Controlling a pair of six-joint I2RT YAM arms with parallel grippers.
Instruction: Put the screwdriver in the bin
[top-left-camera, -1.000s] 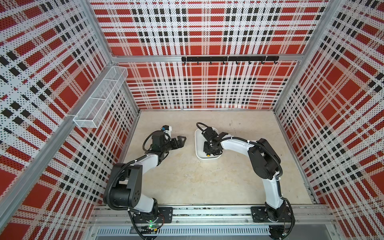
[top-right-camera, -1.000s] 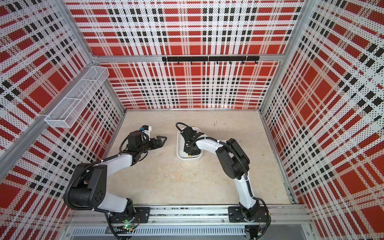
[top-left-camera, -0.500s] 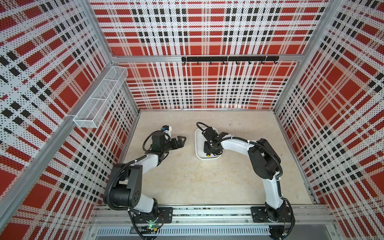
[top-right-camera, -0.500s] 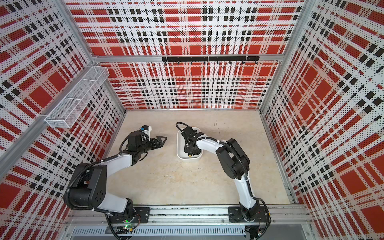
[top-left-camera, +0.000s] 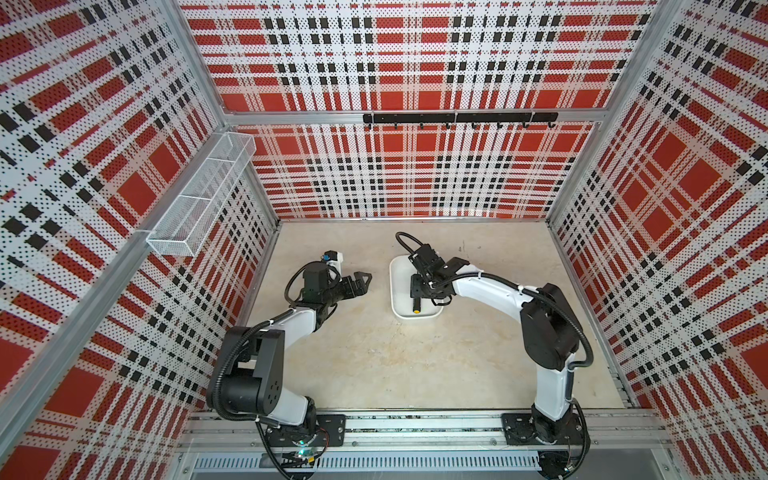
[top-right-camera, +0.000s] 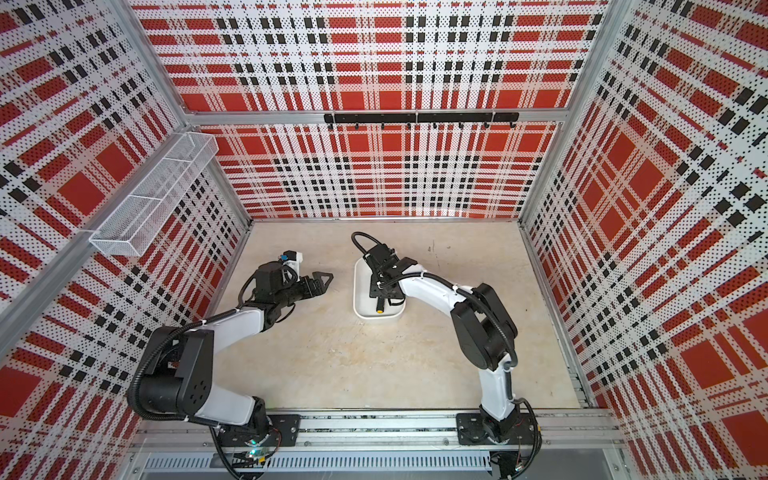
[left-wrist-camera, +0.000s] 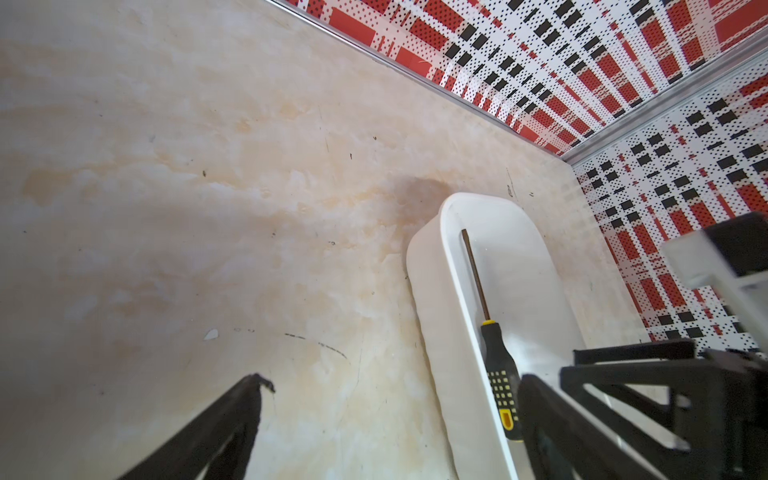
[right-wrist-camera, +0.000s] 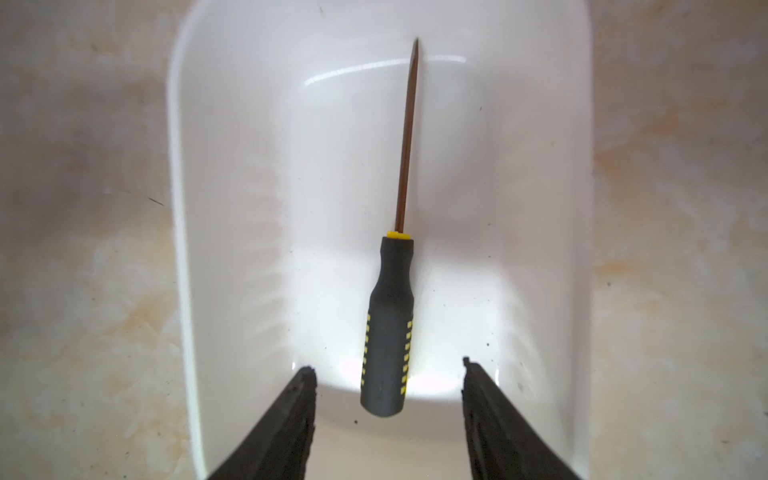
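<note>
The screwdriver (right-wrist-camera: 388, 324), with a black handle, yellow marks and a thin shaft, lies lengthwise on the floor of the white bin (right-wrist-camera: 232, 208). My right gripper (right-wrist-camera: 387, 365) is open just above the bin. Its fingers stand on either side of the handle's end, with a clear gap on both sides. In both top views the yellow end of the screwdriver (top-left-camera: 415, 308) (top-right-camera: 379, 309) shows near the front wall of the bin (top-left-camera: 399, 286) (top-right-camera: 360, 291). My left gripper (top-left-camera: 361, 279) (left-wrist-camera: 395, 380) is open and empty over the table, left of the bin.
A long white wire mesh basket (top-left-camera: 199, 199) hangs on the left wall. A black hook rail (top-left-camera: 457, 118) runs along the back wall. Bare beige table (top-left-camera: 374, 357) lies in front of the bin, between the two arm bases.
My right gripper's jaws have opened off the screwdriver handle, and the screwdriver now rests free in the bin. Only my right arm has visibly shifted.
</note>
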